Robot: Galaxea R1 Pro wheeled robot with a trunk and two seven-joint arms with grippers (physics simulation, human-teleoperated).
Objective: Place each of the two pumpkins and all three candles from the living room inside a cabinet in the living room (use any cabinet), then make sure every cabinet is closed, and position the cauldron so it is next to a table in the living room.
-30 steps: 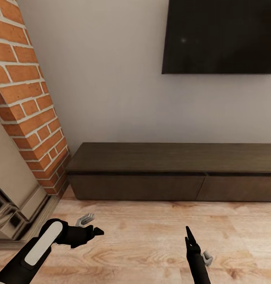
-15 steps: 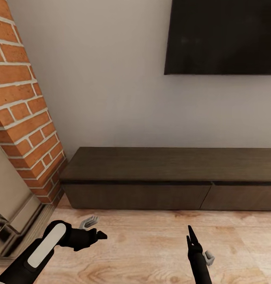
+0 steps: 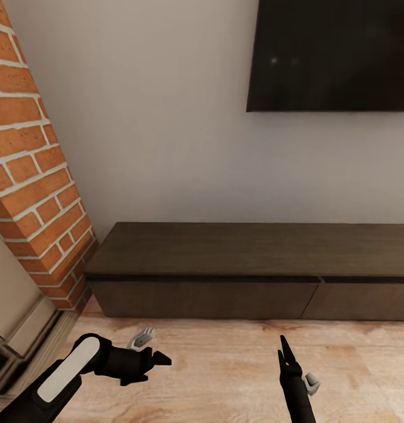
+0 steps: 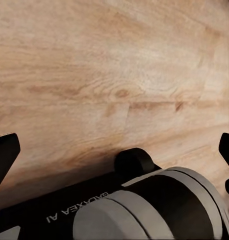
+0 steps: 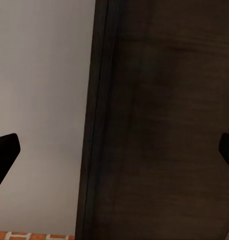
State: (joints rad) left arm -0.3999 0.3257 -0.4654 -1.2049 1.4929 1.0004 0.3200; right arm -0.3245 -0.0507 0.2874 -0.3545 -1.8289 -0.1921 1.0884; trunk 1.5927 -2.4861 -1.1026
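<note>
The cabinet (image 3: 249, 267) is a long, low dark-brown unit against the white wall, with both visible drawer fronts shut. My left gripper (image 3: 159, 358) hovers low over the wood floor in front of its left end. It is open and empty, its fingertips (image 4: 5, 155) spread wide over the floor planks. My right gripper (image 3: 282, 348) points at the cabinet's middle, a short way off. It too is open and empty, and the right wrist view looks onto the cabinet front (image 5: 164, 125) and the wall. The pumpkins, candles and cauldron are out of view.
A red brick chimney breast (image 3: 31, 170) with a fireplace surround (image 3: 16, 329) stands at the left, beside the cabinet's end. A dark flat screen (image 3: 337, 53) hangs on the wall above the cabinet. Light wood floor (image 3: 225, 376) lies between me and the cabinet.
The whole view has shifted: the camera has come closer to the cabinet and the brick has slid left. My left gripper has reached a little further right; the right gripper holds its pose.
</note>
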